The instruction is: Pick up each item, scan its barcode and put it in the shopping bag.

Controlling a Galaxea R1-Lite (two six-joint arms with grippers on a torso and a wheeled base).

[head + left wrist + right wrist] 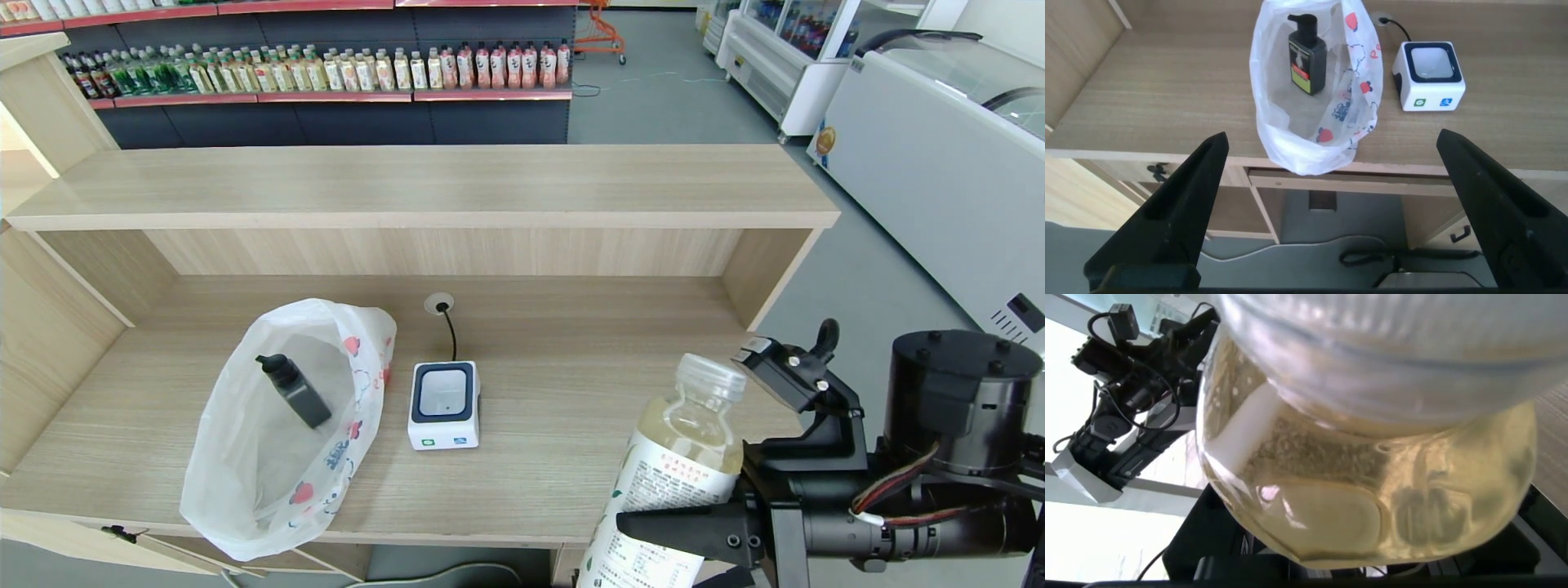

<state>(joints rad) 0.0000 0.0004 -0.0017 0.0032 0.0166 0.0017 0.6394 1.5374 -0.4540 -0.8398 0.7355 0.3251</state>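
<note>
1. Since the scanning step seems to be the one in hand, the right jaws pinch the drink bottle [686, 457] around its labelled body. They hold it in the air off the front right corner of the bench [571, 408], at about 4 o'clock from the scanner [445, 404] and well apart from it.
2. The bottle is tilted, its clear cap pointing toward 12 o'clock, with pale yellowish drink inside. The grip at mid-body leaves much of the label bare, which I judge suits presenting a barcode, though no barcode can be made out.
3. The scanner sits near the middle of the bench with its window facing up, and its cable [451, 335] runs toward 12 o'clock into a hole in the bench top. The label would likely have to be turned down over that window.
4. The shopping bag [245, 482] lies at 9 o'clock of the scanner, just beside it. Its mouth gapes open and its lower end sags over the bench's front edge at 6 o'clock, so it looks ready to take a drop from above.
5. Inside the bag lies one dark pump bottle [295, 392], its pump head toward 11 o'clock.
6. The left jaws are spread wide with nothing between them. They hang in front of the bench at 6 o'clock of the bag, probably parked clear of the right arm's path.
</note>
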